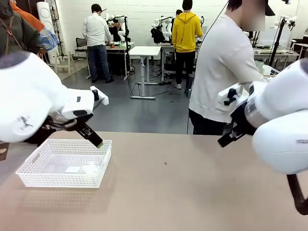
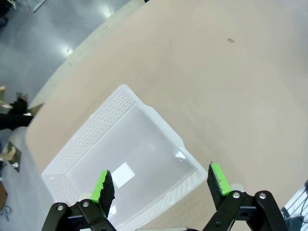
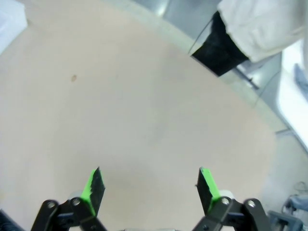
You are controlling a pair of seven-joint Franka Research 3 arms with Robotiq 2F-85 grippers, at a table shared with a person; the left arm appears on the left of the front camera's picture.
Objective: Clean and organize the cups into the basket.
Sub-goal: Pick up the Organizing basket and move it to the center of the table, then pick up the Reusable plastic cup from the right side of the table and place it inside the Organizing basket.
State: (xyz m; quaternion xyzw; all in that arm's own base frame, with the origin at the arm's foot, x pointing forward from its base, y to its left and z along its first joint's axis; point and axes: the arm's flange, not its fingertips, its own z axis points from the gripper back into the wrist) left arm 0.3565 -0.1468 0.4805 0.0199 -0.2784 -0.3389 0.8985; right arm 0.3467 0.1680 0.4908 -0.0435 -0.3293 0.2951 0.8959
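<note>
Left gripper point(image 2: 160, 182): jaws wide apart with nothing between them, hanging over one end of the basket point(image 2: 98, 126). The basket's nearest corner is cut off by the frame bottom and sits partly behind the green pads point(image 2: 103, 185). In the front view most of this gripper shows below the arm's white link. One black finger with a green tip pokes out above the basket's far rim.

Basket: white perforated plastic, upright on the robot's-left part of the table point(image 1: 192, 192), close to the left edge. There's a small flat white patch point(image 2: 122, 173) on its floor; label or glare, can't tell.

Right gripper point(image 3: 149, 185): jaws wide apart, empty, over bare tabletop on the right side. In the front view it's a dark shape against the person's trousers, half covered by the white arm body, and the jaws aren't readable there. The top-left corner of the right wrist view has a blurred white sliver point(image 3: 9, 19), cut off; can't tell what it is.

Table: matte tan and plain, with one dark speck point(image 1: 165, 163) near the middle.

Person point(image 1: 221, 67): white top, dark trousers, at the far edge right of centre, turned sideways. Their forearm runs behind the robot's right arm.

Room: glossy grey floor point(image 1: 144, 115), white desks point(image 1: 144, 50), white wall. Several people stand with their backs turned, one in a yellow hoodie point(image 1: 186, 31).
</note>
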